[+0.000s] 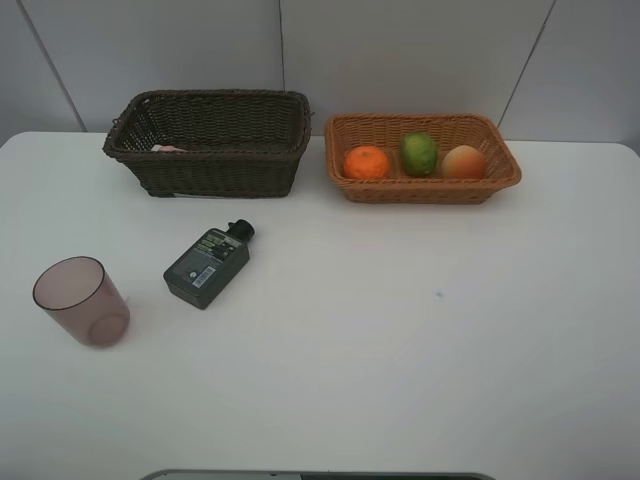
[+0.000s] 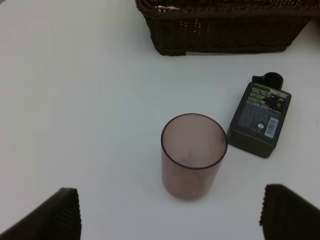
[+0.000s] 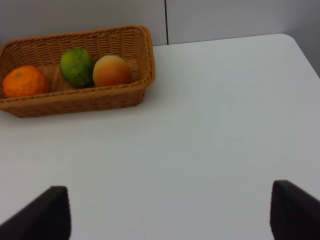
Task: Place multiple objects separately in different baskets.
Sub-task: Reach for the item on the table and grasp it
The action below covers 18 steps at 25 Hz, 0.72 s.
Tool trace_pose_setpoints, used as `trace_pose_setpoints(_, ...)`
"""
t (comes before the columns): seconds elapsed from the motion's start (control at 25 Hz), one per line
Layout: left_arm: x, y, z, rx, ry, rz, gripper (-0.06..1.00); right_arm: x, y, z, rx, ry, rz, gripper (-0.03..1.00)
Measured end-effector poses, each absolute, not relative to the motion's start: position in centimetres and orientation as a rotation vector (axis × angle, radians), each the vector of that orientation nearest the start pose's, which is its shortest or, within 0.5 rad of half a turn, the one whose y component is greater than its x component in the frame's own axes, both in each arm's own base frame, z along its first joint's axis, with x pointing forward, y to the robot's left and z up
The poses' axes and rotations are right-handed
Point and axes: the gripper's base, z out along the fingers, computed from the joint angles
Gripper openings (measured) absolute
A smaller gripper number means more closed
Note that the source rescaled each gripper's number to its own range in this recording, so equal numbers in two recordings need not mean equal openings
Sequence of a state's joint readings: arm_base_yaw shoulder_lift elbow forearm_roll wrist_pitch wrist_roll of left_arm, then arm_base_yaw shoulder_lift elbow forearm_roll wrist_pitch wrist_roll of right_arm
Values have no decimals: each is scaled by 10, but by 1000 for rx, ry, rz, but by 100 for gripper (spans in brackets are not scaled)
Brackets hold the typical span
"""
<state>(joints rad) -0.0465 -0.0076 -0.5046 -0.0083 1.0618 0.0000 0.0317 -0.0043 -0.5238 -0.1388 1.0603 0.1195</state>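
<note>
Exterior high: dark basket (image 1: 220, 172) holds a pink sliver (image 1: 168, 149), perhaps the squeeze bottle | tan basket (image 1: 420, 190) right of it holds orange (image 1: 367, 162), lime (image 1: 419, 153), red-orange fruit (image 1: 463, 161) | green bottle (image 1: 207, 267) flat, mauve cup (image 1: 82, 300) upright on worktop (image 1: 400, 340) before dark basket | wrist views alone show left end effector (image 2: 175, 220), right end effector (image 3: 170, 215): both wide, empty.

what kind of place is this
Probably a lab test bench: a plain white table against blank wall panels, with a dark basket and a tan basket set out as props.
</note>
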Motion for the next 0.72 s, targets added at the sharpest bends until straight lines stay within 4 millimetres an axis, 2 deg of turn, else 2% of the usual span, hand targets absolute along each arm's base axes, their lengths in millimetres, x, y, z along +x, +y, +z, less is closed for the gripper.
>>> trace_pose_setpoints(0.6,-7,0,278,48,2033,-39,93,-8,-11,284,97,2007,-69,77)
trace_pose_setpoints(0.72,-7,1,284,53,1997,-19,93,-8,-11,284,97,2007,-69,77)
